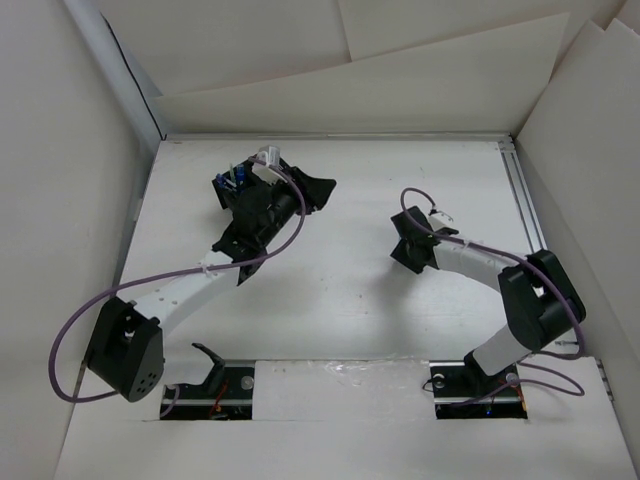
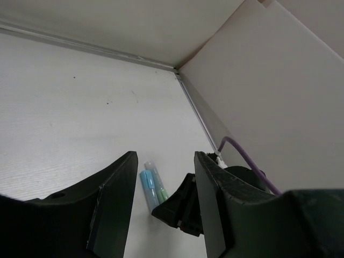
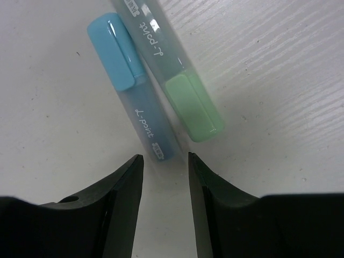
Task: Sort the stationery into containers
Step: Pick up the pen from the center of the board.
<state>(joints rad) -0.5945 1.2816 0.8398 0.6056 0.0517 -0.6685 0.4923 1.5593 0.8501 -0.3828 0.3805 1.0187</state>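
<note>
**Student:** What does the right claw [image 3: 163, 160] show?

**Instructor:** Its jaws stand partly apart and grip nothing. The uncapped end of the light blue highlighter [image 3: 134, 102] lies just at the mouth of the gap and neither fingertip touches it. The claw is poised low over the white counter [image 3: 279, 80].

**Student:** And how does the highlighter lie?

**Instructor:** It lies flat on the counter, with its cap at the end away from the claw. The green highlighter [image 3: 174, 75] lies alongside the light blue highlighter, touching it and reversed. Its green cap is at the end nearer the claw, and its body runs out of the wrist view.

**Student:** Where is the left claw [image 2: 165, 158]?

**Instructor:** It is well apart from the light blue highlighter and faces it across bare counter. Its jaws are apart with nothing between them. Through the gap, its wrist view shows both highlighters and the right claw beside them.

**Student:** And the container?

**Instructor:** The black mesh organizer [image 1: 232, 182] stands on the far side of the left claw from the light blue highlighter, close beside the left wrist. Thin blue pens [image 1: 241, 178] stand upright in it. The compartment cannot be told.
</note>
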